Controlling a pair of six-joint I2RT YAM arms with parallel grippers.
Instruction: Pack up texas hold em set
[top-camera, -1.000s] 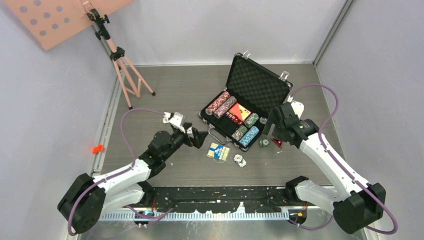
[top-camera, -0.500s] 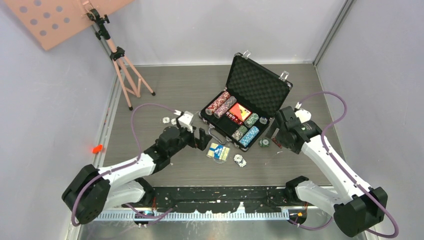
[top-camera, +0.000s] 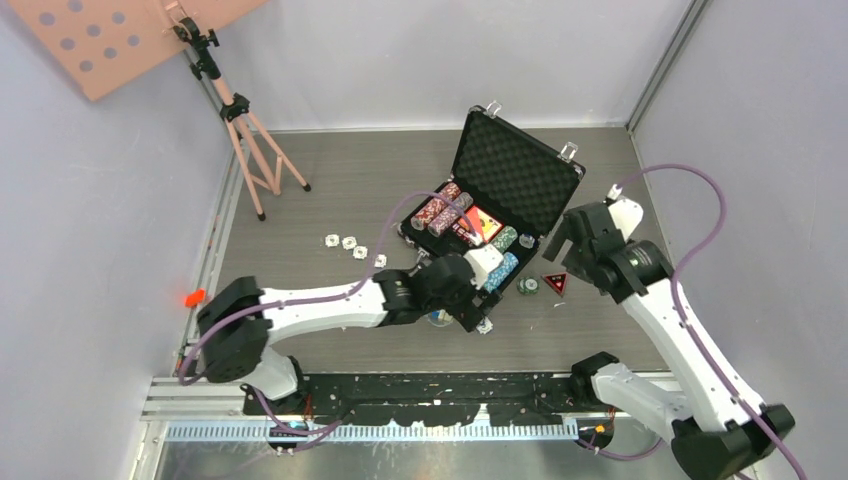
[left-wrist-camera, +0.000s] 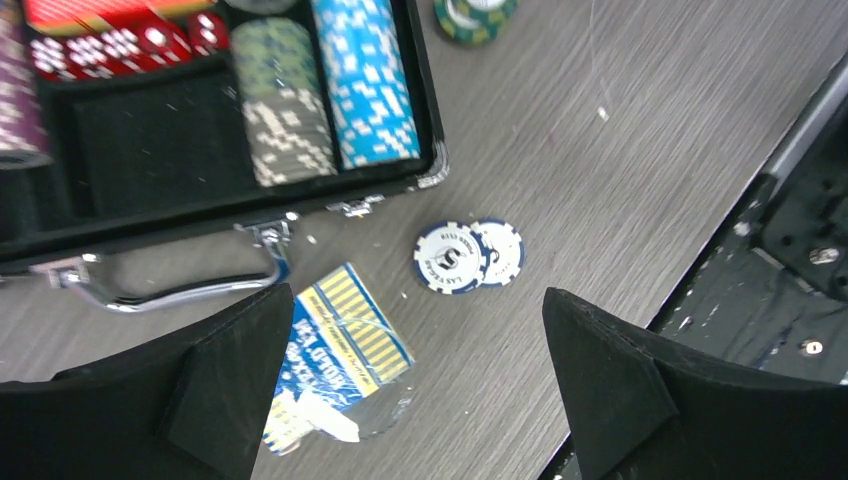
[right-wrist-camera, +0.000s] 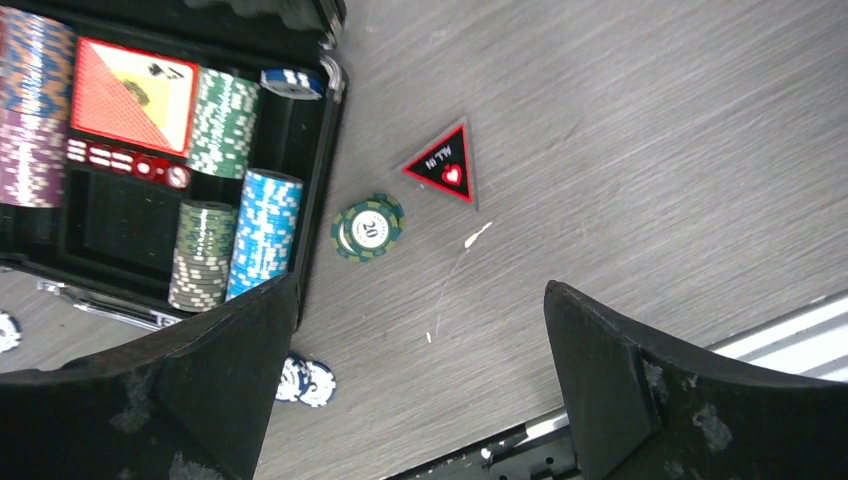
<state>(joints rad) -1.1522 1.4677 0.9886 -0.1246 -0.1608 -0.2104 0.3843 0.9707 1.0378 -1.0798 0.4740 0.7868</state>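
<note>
The black briefcase (top-camera: 517, 178) lies open on the table, with rows of chips (top-camera: 440, 210) and a red deck (top-camera: 481, 222) in it. My left gripper (top-camera: 462, 305) is open above the blue deck (left-wrist-camera: 335, 345), close to two blue-white chips (left-wrist-camera: 465, 257). Red dice (left-wrist-camera: 120, 45) lie in the case (left-wrist-camera: 432, 120). My right gripper (top-camera: 562, 240) is open and empty above a green chip (right-wrist-camera: 367, 227) and a triangular "ALL IN" marker (right-wrist-camera: 442, 163) right of the case (right-wrist-camera: 325, 150). The gap between the left fingers (left-wrist-camera: 418, 330) and between the right fingers (right-wrist-camera: 420, 300) shows the table and things lying on it.
A pink tripod (top-camera: 245, 130) stands at the back left. Several white chips (top-camera: 347, 242) lie on the table left of the case. A black rail (top-camera: 440, 385) runs along the near edge, close to the two blue-white chips (right-wrist-camera: 305, 380).
My left arm has swung right, from left of the case handle to above the blue deck and the two chips. My right gripper has drawn back and up from the triangular marker.
</note>
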